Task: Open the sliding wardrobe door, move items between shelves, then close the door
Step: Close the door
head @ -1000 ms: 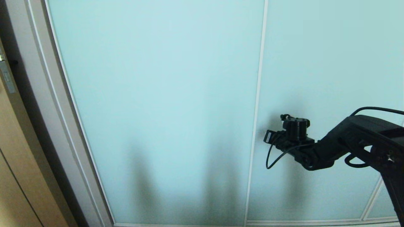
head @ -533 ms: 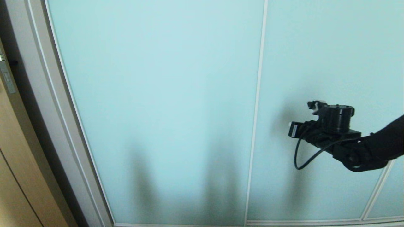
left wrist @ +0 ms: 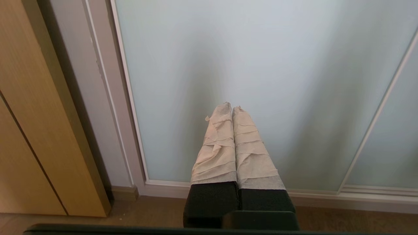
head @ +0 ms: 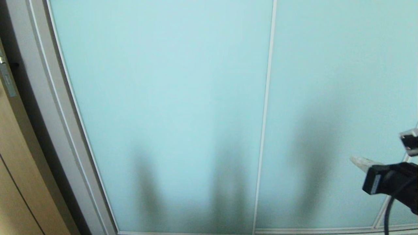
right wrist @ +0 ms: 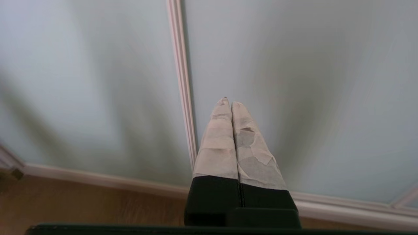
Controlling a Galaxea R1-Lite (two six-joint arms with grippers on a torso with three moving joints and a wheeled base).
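1. The sliding wardrobe door was fully shut and filled pretty much the whole head view, a big pale aqua frosted panel with a thin silver-white frame.
2. A slim vertical frame strip split it from the next frosted panel on the right, and a bottom rail ran along the lower edge.
3. No shelves or clothes were visible anywhere, just closed glass with a few soft dark shadows on it.
4. The right gripper poked in at the lower right edge of the head view, pale taped tip pointing left, with black housing and a cable behind it. It sat in front of the right-hand panel, near that panel's lower corner. Couldn't tell whether it touched the glass.
5. In the right wrist view its taped fingers were pressed together, closed on nothing, aimed at the glass just beside the vertical strip, with wood floor below.
6. The left gripper didn't show in the head view. In its own wrist view the fingers were also closed and empty, pointing at the lower part of the frosted door, clear of the glass.
7. Off to the left stood the grey-white wardrobe frame and then the light wooden door.
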